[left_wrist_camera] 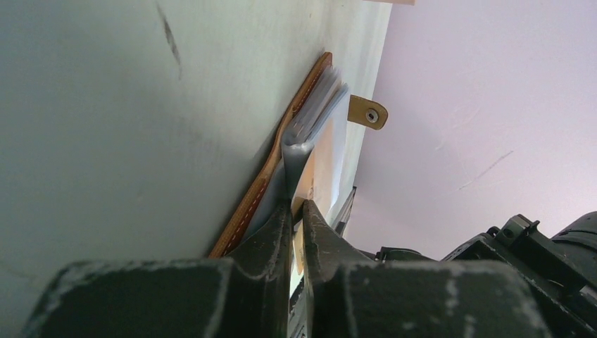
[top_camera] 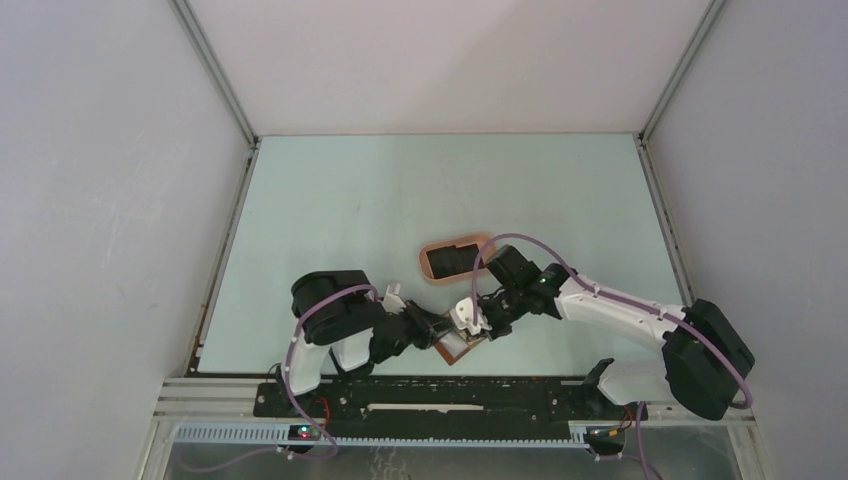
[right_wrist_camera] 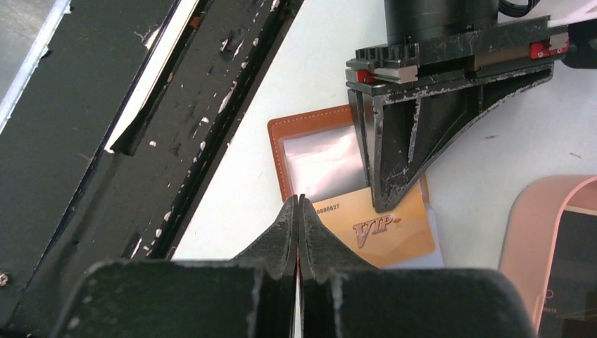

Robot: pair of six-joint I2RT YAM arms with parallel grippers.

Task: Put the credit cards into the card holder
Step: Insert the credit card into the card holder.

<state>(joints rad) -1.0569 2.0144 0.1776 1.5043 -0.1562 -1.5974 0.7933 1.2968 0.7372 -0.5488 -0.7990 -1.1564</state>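
Observation:
The reddish-brown card holder (top_camera: 455, 350) lies open near the table's front edge, between both grippers. In the right wrist view its leather rim (right_wrist_camera: 310, 123) frames clear pockets, and a tan "VIP" card (right_wrist_camera: 380, 232) sticks out of them. My left gripper (top_camera: 435, 330) reaches across the holder, and its fingers (right_wrist_camera: 384, 201) are shut on a clear pocket. The left wrist view shows the leather edge (left_wrist_camera: 253, 197), the snap tab (left_wrist_camera: 367, 113) and my left gripper (left_wrist_camera: 297, 204) pinching a clear pocket. My right gripper (right_wrist_camera: 298, 198) is shut and empty, tips at the holder's edge.
A pink oval tray (top_camera: 428, 250) behind the holder has a black card (top_camera: 450, 262) in it; the tray (right_wrist_camera: 524, 218) also shows in the right wrist view. The black mounting rail (top_camera: 430, 395) runs along the near edge, close to the holder. Walls enclose the table.

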